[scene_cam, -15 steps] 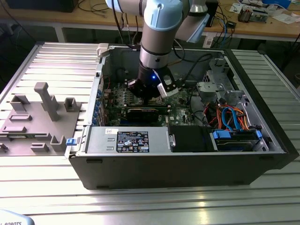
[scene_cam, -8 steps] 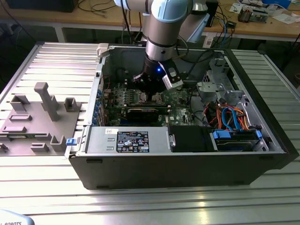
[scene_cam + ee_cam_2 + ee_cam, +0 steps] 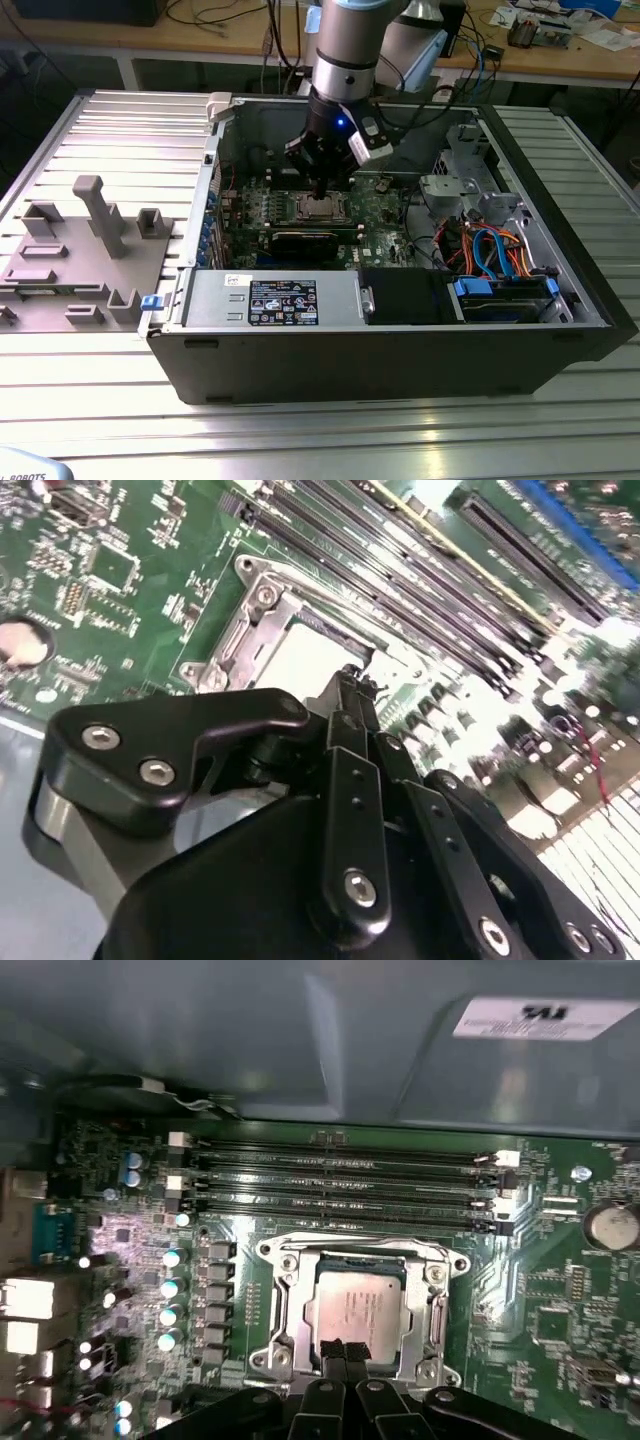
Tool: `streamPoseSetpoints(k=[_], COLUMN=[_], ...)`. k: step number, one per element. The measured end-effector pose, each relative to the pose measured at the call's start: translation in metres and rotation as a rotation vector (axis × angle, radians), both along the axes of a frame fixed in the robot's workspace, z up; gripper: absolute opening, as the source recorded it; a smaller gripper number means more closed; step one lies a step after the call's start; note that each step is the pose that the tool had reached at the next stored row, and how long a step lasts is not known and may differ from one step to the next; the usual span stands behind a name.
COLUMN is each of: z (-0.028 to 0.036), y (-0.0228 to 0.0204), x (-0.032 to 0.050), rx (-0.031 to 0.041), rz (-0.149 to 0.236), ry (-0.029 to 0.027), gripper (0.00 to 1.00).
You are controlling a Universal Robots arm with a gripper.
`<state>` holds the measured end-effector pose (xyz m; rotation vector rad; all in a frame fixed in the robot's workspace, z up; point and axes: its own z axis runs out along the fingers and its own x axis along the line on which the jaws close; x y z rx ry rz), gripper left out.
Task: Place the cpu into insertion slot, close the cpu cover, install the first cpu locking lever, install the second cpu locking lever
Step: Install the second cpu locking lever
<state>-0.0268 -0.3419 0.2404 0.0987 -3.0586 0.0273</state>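
The cpu (image 3: 355, 1305), a silvery square chip, lies flat in the insertion slot on the green motherboard (image 3: 560, 1300); the slot's recess is hidden under it. The cpu cover (image 3: 283, 1300), a thin metal frame, lies down around the chip, which shows through its window. My gripper (image 3: 345, 1348) is shut, its two black fingertips together just above the edge of the chip and cover. In the second wrist view the gripper (image 3: 350, 680) points at the same chip (image 3: 305, 660) and cover (image 3: 240, 630). In the exterior view the gripper (image 3: 322, 190) hangs just over the cpu (image 3: 320, 208). I cannot tell how the locking levers stand.
Long memory slots (image 3: 340, 1185) run beside the socket. A grey drive cage (image 3: 470, 180), orange and blue cables (image 3: 490, 250) and a power supply (image 3: 280, 300) crowd the open case. A grey fixture block (image 3: 80, 250) sits on the table at the exterior view's left.
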Motion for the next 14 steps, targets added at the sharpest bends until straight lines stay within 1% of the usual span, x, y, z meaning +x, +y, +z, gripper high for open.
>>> streamPoseSetpoints(k=[3,4,5,7,14], z=[0.0151,0.0190,0.0215,0.0232,0.0235], y=[0.0000,0.0000,0.0000,0.0000,0.0000], x=[0.0000,0.0000,0.0000,0.0000,0.0000], rx=[-0.0001,-0.0001,-0.0001,0.0000,0.0000], rz=[0.000,0.000,0.000,0.000,0.000], ry=[0.0000,0.0000,0.0001,0.0000,0.0001], gripper=[0.11,0.11,0.11,0.11,0.11])
